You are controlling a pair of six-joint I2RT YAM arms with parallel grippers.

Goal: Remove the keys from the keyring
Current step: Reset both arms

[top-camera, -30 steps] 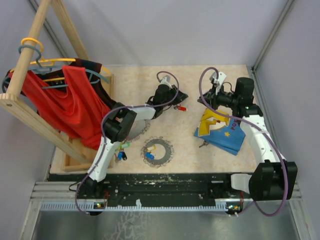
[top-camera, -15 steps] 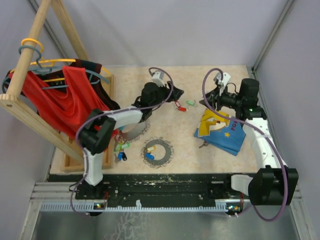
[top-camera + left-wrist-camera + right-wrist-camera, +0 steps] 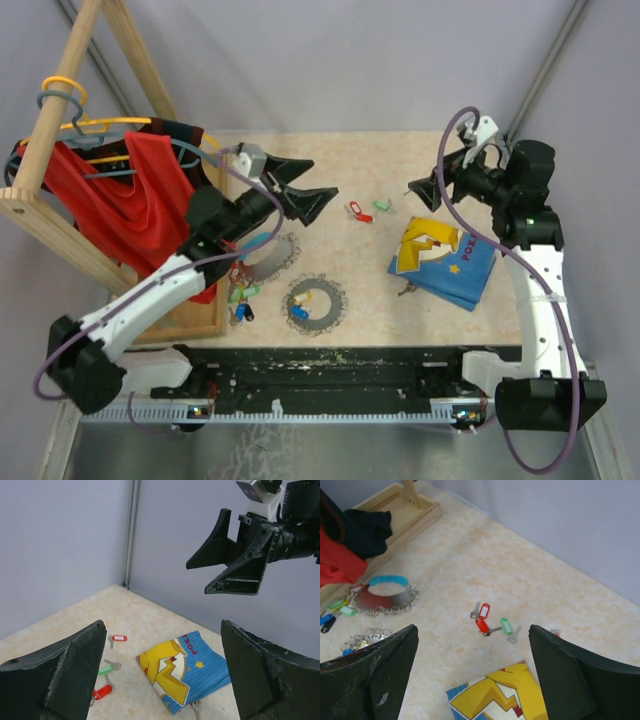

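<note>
Interval between removals: left gripper [image 3: 318, 185] and right gripper [image 3: 425, 192] hung above the tabletop [image 3: 350, 160], each spread wide and holding nothing. Loose keys [image 3: 365, 209] lay between them. The keyring [image 3: 316, 301] rested nearer the front edge, with tags apparently attached. The next move probably called for pinning the keyring and pinching one tag.

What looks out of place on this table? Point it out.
One key lies at the near edge of the blue cloth, seemingly partly under it, easy to miss. A red key and a green key sit loose mid-table; more keys are bunched by the wooden rack. Nothing looks damaged.
</note>
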